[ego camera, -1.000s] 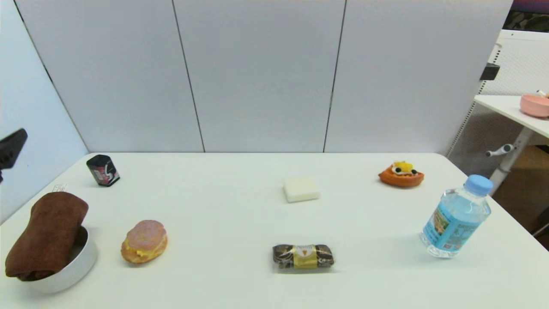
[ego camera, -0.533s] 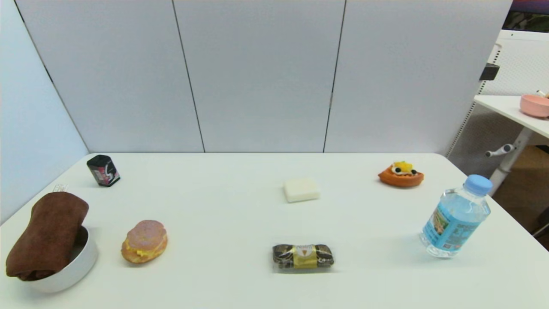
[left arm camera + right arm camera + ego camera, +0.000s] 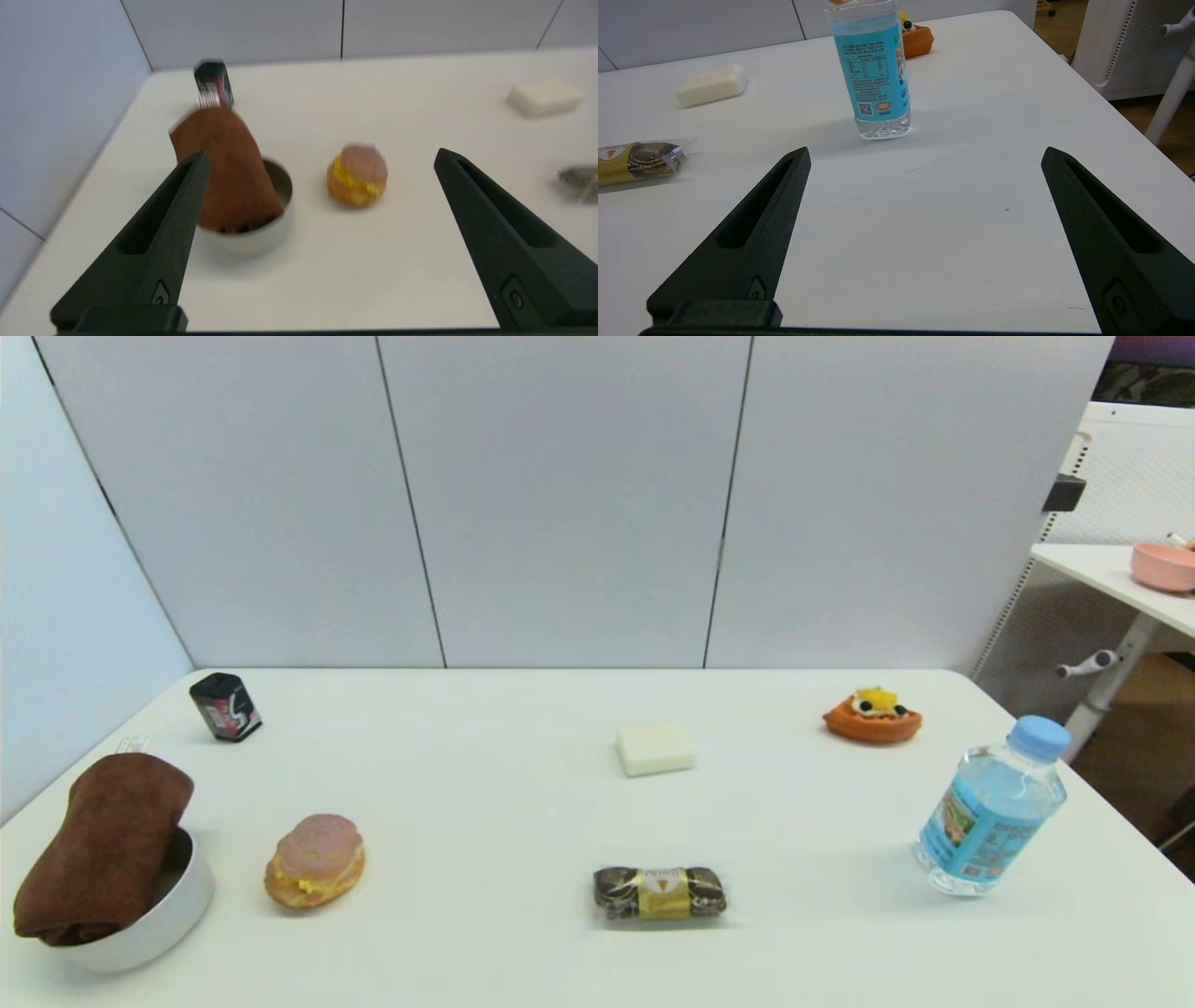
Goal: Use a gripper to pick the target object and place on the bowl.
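Note:
The dark brown towel roll (image 3: 98, 849) lies across the pale grey-white bowl (image 3: 163, 919) at the table's near left, one end over the rim, its white tag at the far end. It also shows in the left wrist view (image 3: 224, 168), resting in the bowl (image 3: 261, 235). My left gripper (image 3: 320, 158) is open and empty, pulled back from the bowl toward the table's near edge; it is out of the head view. My right gripper (image 3: 924, 154) is open and empty above bare table near the water bottle (image 3: 873, 70).
On the table: a bun (image 3: 315, 861), a wrapped snack with a gold band (image 3: 660, 893), a white block (image 3: 656, 749), an orange pastry (image 3: 873, 715), a small black can (image 3: 225, 707), a water bottle (image 3: 992, 807). A pink bowl (image 3: 1162, 566) sits on a side table.
A black gripper tip at the head view's left edge a second ago has left the view. The towel and bowl have not moved.

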